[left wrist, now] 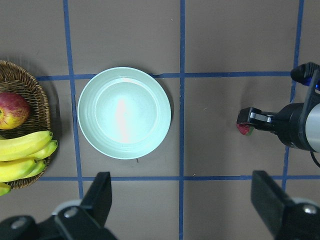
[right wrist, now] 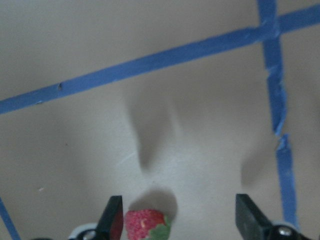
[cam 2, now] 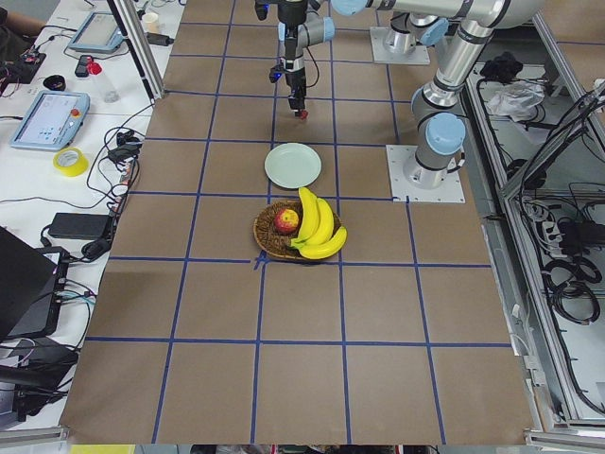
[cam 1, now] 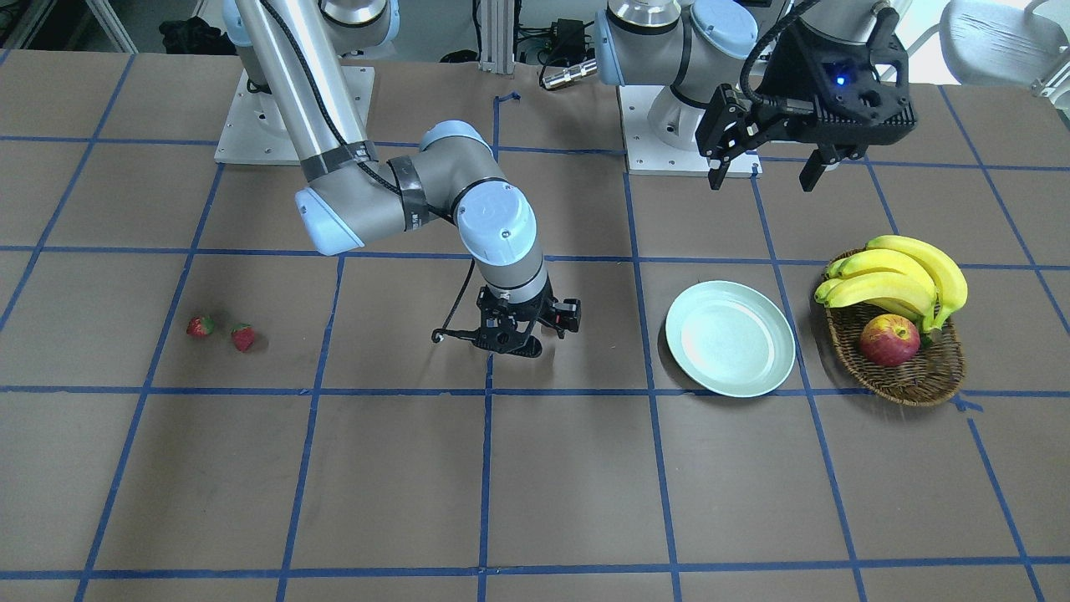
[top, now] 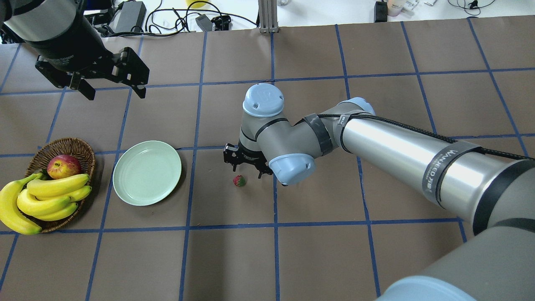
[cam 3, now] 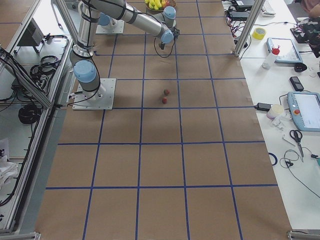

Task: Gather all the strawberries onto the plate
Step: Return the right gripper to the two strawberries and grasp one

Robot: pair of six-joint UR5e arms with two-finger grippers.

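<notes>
While the right gripper (top: 247,170) hangs low, jaws spread wide, near strawberry (top: 239,180) lies on table (cam 1: 535,485) just beside one finger (right wrist: 112,225), ungrasped. Second strawberry (cam 1: 200,326) and third strawberry (cam 1: 243,337) sit far from plate (cam 1: 730,338). Left gripper (cam 1: 765,177) raised, jaws released.

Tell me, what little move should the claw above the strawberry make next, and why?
Probably move the right claw away from this strawberry, toward the other two. The claw is open, and the strawberry lies close beside one finger, off-centre, so the claw is free to fetch another. The plate is empty.
</notes>
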